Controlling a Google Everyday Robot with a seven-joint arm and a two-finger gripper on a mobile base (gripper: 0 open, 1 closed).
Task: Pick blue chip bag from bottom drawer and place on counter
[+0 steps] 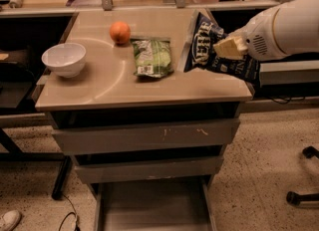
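My gripper (225, 47) is shut on the blue chip bag (207, 41), a dark navy bag with white block lettering. It holds the bag tilted above the right part of the beige counter (119, 83). My white arm comes in from the right. The bottom drawer (152, 207) stands pulled out at the foot of the grey cabinet, its flat grey floor bare.
On the counter lie a green-and-white snack bag (152, 57), an orange (120, 32) and a white bowl (64, 59) at the left. Two scratched grey drawers (144, 135) sit above the bottom one. A chair base (301, 195) stands on the floor at the right.
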